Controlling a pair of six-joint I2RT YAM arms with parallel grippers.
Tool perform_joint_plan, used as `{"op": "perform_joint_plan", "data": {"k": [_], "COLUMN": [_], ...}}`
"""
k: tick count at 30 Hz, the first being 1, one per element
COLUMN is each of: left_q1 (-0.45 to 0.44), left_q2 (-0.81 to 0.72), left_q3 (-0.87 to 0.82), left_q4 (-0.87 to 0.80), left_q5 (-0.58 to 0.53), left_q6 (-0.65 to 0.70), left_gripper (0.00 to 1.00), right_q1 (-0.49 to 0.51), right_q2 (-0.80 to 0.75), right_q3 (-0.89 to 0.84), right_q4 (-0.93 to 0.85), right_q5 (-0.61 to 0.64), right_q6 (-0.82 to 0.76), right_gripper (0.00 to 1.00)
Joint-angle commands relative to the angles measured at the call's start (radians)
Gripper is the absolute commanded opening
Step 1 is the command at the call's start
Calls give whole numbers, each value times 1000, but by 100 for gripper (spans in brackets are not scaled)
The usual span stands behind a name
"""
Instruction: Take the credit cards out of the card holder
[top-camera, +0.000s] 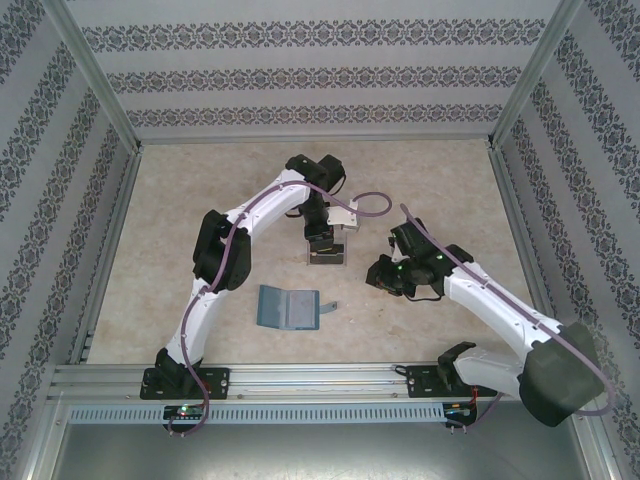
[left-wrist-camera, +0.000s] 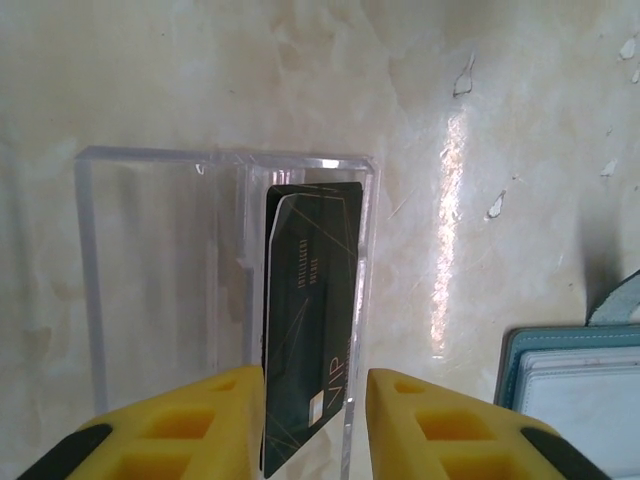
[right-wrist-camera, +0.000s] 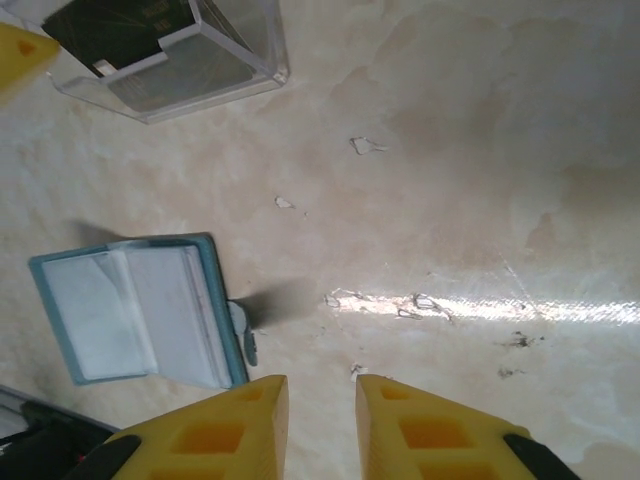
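Two pincers hang over the marbled tabletop (top-camera: 180, 200). At the bottom of its wrist view, the left pincer (left-wrist-camera: 315, 425) stands slightly spread on either side of the dark credit card (left-wrist-camera: 310, 300). The card leans inside the clear box (left-wrist-camera: 150, 260) against its right wall. A sliver of gap shows beside the right finger, so nothing is pinched. In the top view the card holder (top-camera: 288, 308) lies open and flat just below centre, apart from the box, with its grey-blue inside facing up (a pale panel (right-wrist-camera: 95, 310) fills one pocket; card or lining, I cannot tell). The right pincer (right-wrist-camera: 322, 425) hovers over bare tabletop to the right of the holder, its fingers a narrow gap apart and pinching nothing.
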Motion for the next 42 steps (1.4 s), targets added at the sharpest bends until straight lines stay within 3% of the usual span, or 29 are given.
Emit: {"op": "perform_joint_plan", "data": {"k": [1,9,16,23,33,42], "left_q1": [-13,-11,-10,-10,-10,-11], "left_q2": [-20,-162,-267,-310,-419,-494], "left_q3": [14,-178,-365,-439,-579,-662], "left_q4": [-27,235,436,514,566,601], "left_q5": [32,-14,-154,-167,-219,-185], "left_q6": [-34,-262,-471,-561,-575,-662], "left_gripper": [34,36,37,37,37,38], "right_q1": [-5,-7,-8,-7,12,24], "right_q2": [-47,-127,-152,-176,-196,-202], "right_q3": [-29,-31,-25,47,41,40], "right_q4": [39,-8,-17,-58,-42,-87], "right_q5": [-19,59,36,65,90,149], "right_q6": [147,426,617,684,721,711], "right_gripper": [27,32,35,42,44,44]}}
